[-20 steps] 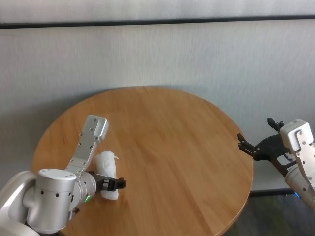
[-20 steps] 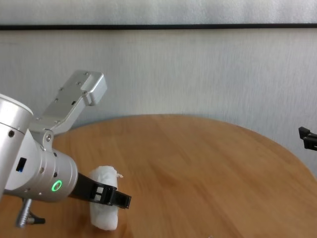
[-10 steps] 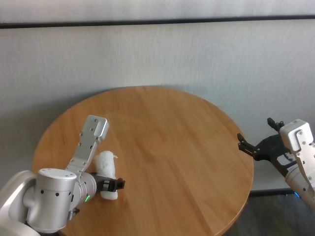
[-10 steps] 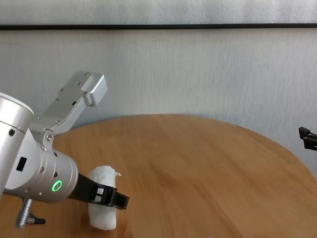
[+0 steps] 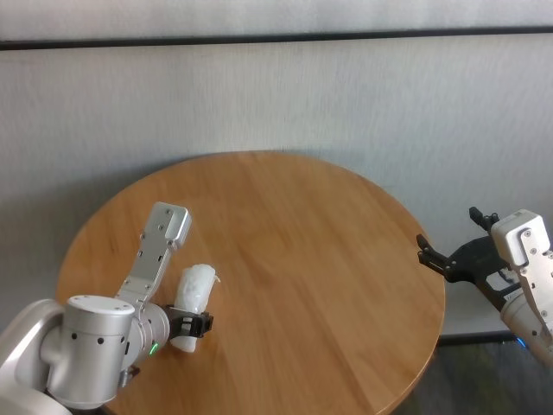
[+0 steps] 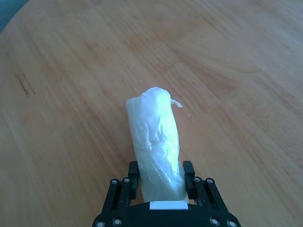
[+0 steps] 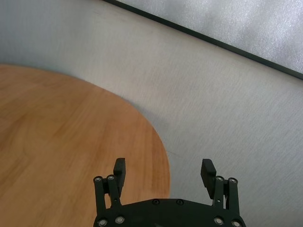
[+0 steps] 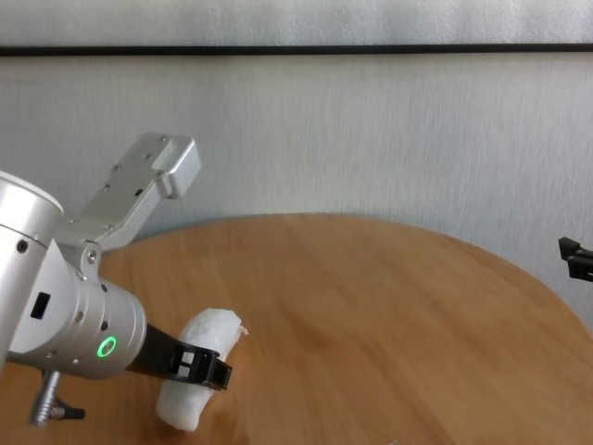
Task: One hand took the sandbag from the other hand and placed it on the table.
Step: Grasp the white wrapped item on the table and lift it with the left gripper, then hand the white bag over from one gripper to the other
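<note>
Grey ribbed wall (image 5: 346, 104) ran behind the round wooden table (image 5: 302, 259), and no writing or label could be read on anything in view. On the table's left part lay the white sandbag (image 5: 192, 304), tilted, with its near end between the fingers of the left gripper (image 6: 161, 178), which pressed against both its sides. Off the table's right edge hung the right gripper (image 7: 163, 172), its fingers spread wide and holding nothing.
</note>
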Robot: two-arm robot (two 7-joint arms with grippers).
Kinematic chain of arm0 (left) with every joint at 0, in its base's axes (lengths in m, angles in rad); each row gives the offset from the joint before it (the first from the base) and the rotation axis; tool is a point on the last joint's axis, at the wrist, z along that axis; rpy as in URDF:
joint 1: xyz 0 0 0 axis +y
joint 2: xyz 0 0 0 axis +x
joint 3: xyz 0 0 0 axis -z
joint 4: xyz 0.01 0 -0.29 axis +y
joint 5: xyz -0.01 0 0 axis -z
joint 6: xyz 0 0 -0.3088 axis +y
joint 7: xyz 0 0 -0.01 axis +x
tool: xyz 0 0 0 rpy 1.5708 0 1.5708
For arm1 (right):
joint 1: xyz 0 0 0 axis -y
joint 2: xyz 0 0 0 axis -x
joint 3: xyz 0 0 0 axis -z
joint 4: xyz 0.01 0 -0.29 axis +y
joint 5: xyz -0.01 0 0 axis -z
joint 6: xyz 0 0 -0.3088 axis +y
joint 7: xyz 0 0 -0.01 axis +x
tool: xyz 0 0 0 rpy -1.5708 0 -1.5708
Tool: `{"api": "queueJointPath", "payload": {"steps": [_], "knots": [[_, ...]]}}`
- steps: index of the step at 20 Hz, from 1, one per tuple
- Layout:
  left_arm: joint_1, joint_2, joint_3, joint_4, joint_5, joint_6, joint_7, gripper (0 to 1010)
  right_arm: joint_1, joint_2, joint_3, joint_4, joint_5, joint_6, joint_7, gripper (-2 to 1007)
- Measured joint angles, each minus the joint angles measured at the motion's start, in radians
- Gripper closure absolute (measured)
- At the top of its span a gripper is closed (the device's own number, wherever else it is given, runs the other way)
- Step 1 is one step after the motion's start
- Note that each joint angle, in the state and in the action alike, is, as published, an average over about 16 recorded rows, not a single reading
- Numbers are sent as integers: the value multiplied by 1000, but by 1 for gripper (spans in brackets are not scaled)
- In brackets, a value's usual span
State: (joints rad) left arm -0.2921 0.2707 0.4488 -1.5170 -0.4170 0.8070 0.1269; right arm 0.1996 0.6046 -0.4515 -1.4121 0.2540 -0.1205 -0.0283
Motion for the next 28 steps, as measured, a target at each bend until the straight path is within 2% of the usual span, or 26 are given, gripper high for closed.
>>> {"api": "queueJointPath", "payload": {"steps": [9, 24, 28], "knots": [[-1, 0, -1, 1, -1, 2, 1, 476, 0, 0, 0, 0, 0, 0, 0, 3], [-1, 0, -1, 1, -2, 3, -1, 568, 0, 0, 0, 0, 0, 0, 0, 3], [-1, 2, 0, 1, -1, -5, -11, 582, 0, 0, 0, 0, 0, 0, 0, 3]]}}
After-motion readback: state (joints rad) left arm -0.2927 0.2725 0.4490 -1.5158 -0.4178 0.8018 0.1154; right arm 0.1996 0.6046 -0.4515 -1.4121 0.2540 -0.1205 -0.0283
